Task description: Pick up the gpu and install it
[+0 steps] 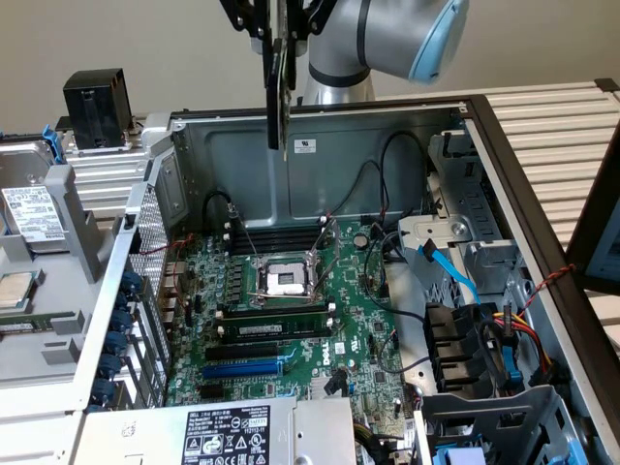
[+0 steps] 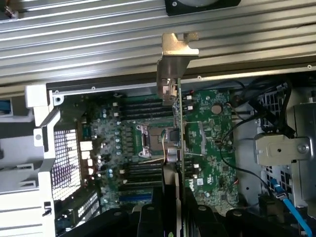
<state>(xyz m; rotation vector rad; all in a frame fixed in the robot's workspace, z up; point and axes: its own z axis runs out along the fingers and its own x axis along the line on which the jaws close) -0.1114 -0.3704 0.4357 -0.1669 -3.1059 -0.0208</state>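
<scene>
gripper (image 1: 282, 39) fingers pinch the gpu (image 1: 278, 97), hanging edge-on, long axis roughly vertical above the motherboard (image 1: 291, 320); the wrist view adds its silver bracket (image 2: 175, 52).

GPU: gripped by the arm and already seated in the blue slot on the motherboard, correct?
Not seated. The gripper holds the gpu, but it hangs above the open case, clear of the blue slot on the motherboard. The exterior view shows it.

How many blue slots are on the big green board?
1. The blue slot lies on the motherboard, on the side of the processor socket toward the labelled metal box. More could hide under that box.
</scene>
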